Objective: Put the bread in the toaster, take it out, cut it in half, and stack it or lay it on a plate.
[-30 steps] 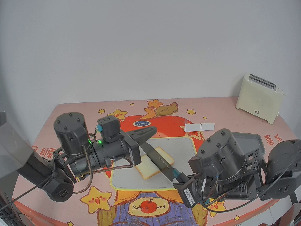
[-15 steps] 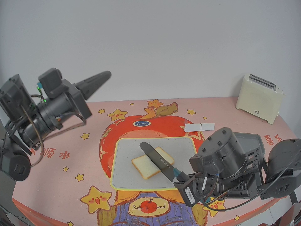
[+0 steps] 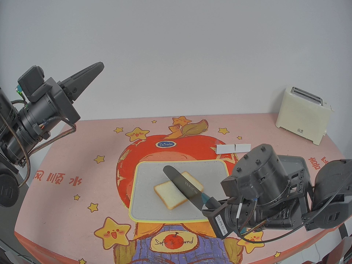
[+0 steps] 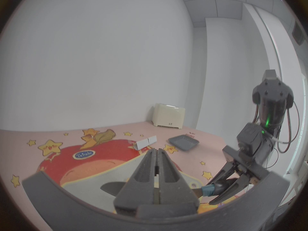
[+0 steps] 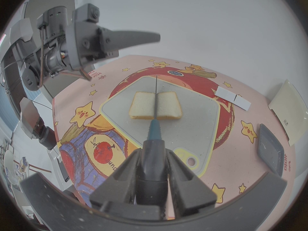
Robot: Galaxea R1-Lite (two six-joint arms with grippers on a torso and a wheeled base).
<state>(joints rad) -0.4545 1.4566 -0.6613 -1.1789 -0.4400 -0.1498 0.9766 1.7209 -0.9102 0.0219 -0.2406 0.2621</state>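
1. Head view: cutting step in hand. Bread (image 3: 169, 197) lies on cutting board (image 3: 146, 187), mid-table, knife (image 3: 183, 184) across it. Left gripper (image 3: 98, 67) high, far left. Dark plate (image 3: 295, 162) half hidden behind right arm.
2. Left wrist view: jaws pressed together, empty.
3. Right wrist view: right gripper (image 5: 154, 151) jaws clenched on knife handle. Cut depth unclear. Next, probably: lift the knife.

Lettering's mostly on the tablecloth (image 3: 91, 173): a blue oval badge (image 3: 165, 144), script on the small apple (image 3: 173, 241), red characters (image 3: 58, 179) along both edges (toaster (image 3: 302, 114) and knife (image 3: 185, 186) carry tiny marks too).
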